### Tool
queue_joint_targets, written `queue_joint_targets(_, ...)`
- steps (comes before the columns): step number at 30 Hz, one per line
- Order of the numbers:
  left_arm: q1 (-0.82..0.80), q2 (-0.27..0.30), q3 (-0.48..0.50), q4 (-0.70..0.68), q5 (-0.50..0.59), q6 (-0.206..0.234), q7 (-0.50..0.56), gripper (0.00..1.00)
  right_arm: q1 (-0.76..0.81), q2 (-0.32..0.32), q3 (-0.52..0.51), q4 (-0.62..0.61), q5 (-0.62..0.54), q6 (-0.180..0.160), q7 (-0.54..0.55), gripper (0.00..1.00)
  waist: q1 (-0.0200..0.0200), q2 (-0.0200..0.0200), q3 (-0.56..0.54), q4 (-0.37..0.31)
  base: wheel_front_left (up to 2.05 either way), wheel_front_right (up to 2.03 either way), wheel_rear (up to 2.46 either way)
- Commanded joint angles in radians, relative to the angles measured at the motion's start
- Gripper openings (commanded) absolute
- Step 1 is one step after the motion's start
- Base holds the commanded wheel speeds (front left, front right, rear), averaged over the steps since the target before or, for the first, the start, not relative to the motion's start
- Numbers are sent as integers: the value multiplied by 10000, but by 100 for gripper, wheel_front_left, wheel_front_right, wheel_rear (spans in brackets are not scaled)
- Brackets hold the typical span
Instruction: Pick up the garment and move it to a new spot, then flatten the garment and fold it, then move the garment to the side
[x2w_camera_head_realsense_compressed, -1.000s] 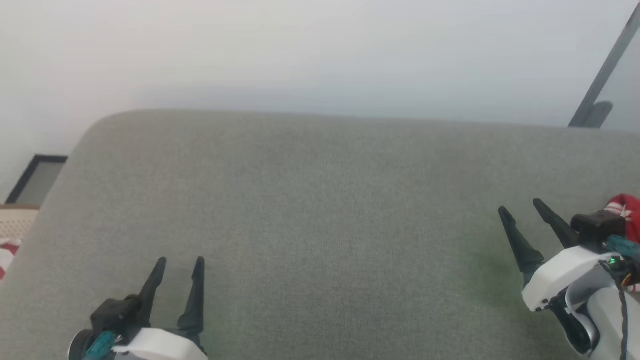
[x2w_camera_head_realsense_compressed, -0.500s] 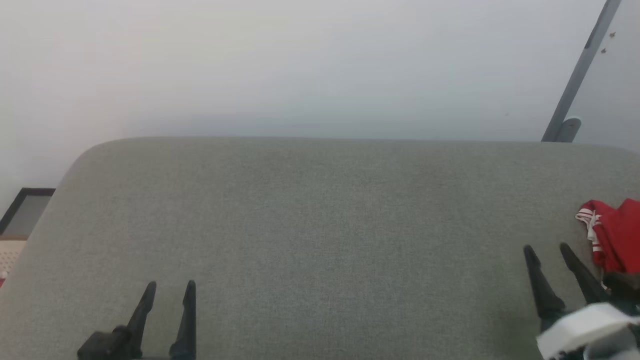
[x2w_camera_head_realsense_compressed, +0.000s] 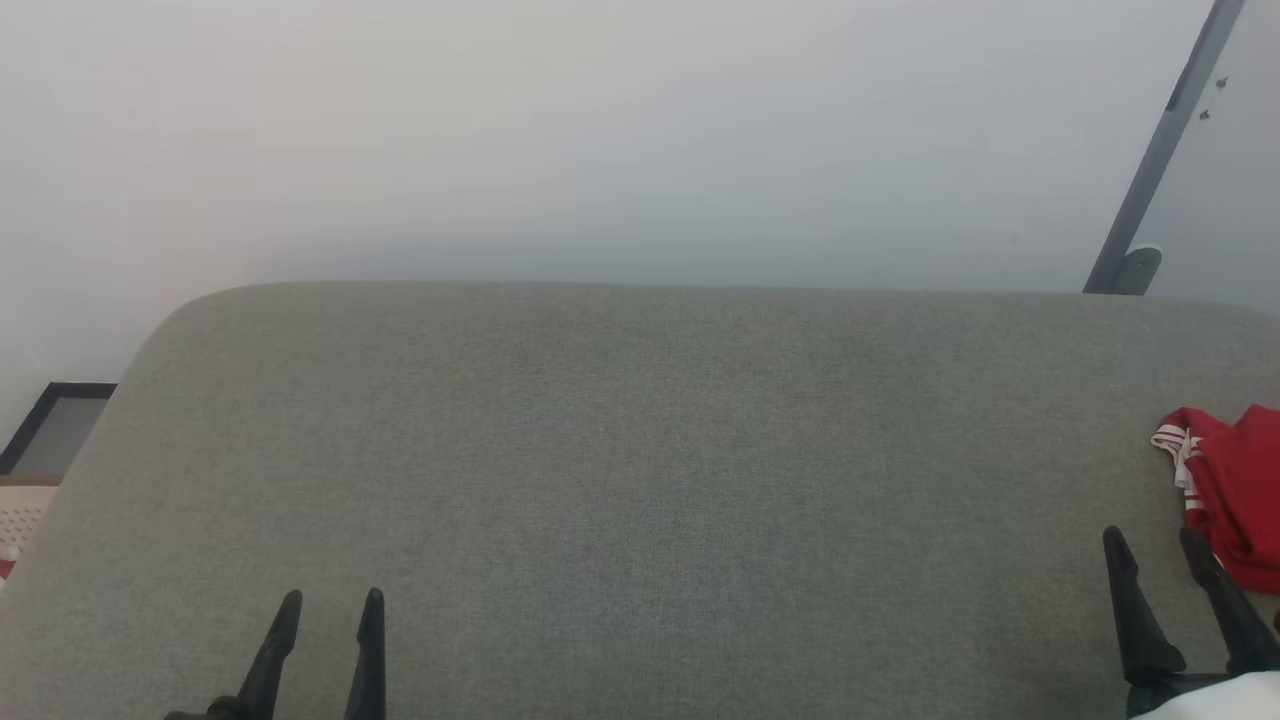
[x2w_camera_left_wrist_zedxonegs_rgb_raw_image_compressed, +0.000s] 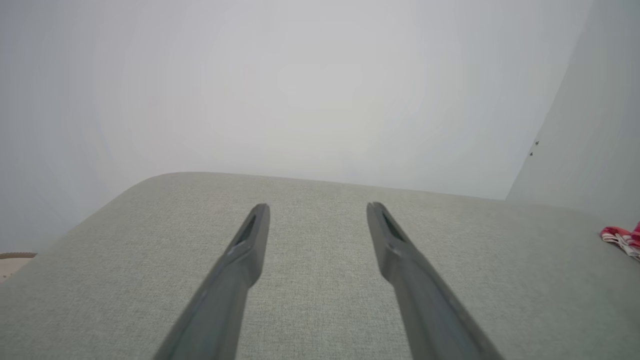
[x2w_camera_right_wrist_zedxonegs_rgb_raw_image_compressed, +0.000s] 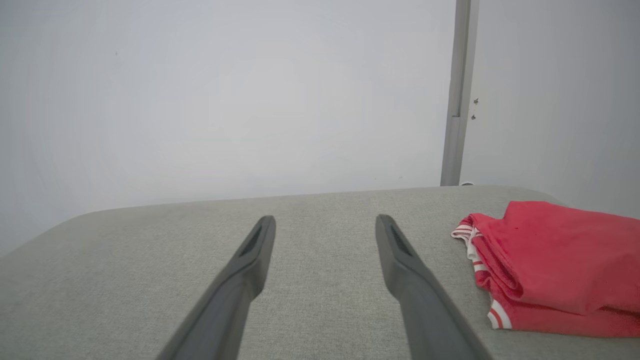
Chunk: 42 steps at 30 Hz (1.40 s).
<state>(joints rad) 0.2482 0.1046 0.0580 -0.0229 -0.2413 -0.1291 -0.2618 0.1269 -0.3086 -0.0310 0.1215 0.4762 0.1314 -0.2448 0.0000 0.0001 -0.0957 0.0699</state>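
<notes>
My left gripper (x2w_camera_head_realsense_compressed: 333, 596) and right gripper (x2w_camera_head_realsense_compressed: 1152, 536) both stand with fingers spread apart, holding nothing, at the near edge of the grey woven-fabric cushion (x2w_camera_head_realsense_compressed: 640, 450). The folded red jersey with red-and-white striped trim (x2w_camera_head_realsense_compressed: 1235, 500) lies at the cushion's right side, just right of my right gripper and clear of its fingers.
</notes>
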Motion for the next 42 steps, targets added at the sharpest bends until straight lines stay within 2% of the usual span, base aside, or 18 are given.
queue_joint_targets(1, 138, -30, 9, -69, -64, -13, -41, 100, 150, 144, -130, -199, -81, -15, 109, 100, 0, -1, 5, -3, 0, 0, 0)
queue_joint_targets(15, 43, -58, 27, -95, -226, -13, -41, 100, 360, 489, -390, -908, -226, -14, 567, 100, 0, -1, 57, -15, 0, 0, 0)
queue_joint_targets(29, 84, -26, 79, -223, -152, -13, -41, 100, 450, 583, -267, -951, -46, -14, 565, 100, 0, -1, 157, 56, 0, 0, 0)
queue_joint_targets(30, 43, -83, 67, -148, -132, 0, 2, 0, 337, 572, -299, -866, -106, 0, 601, 0, 0, -1, 158, 54, 0, 0, 0)
queue_joint_targets(34, 140, -200, 30, 208, -224, 1, 26, 0, 401, 763, -273, -532, -31, 0, 627, 0, 0, -1, 164, 50, 0, 0, 0)
queue_joint_targets(42, -266, -179, 13, 456, -1789, 11, 378, 0, 81, 961, -340, -345, 1230, -1, 958, 0, 0, -1, 217, 1, 0, 0, 0)
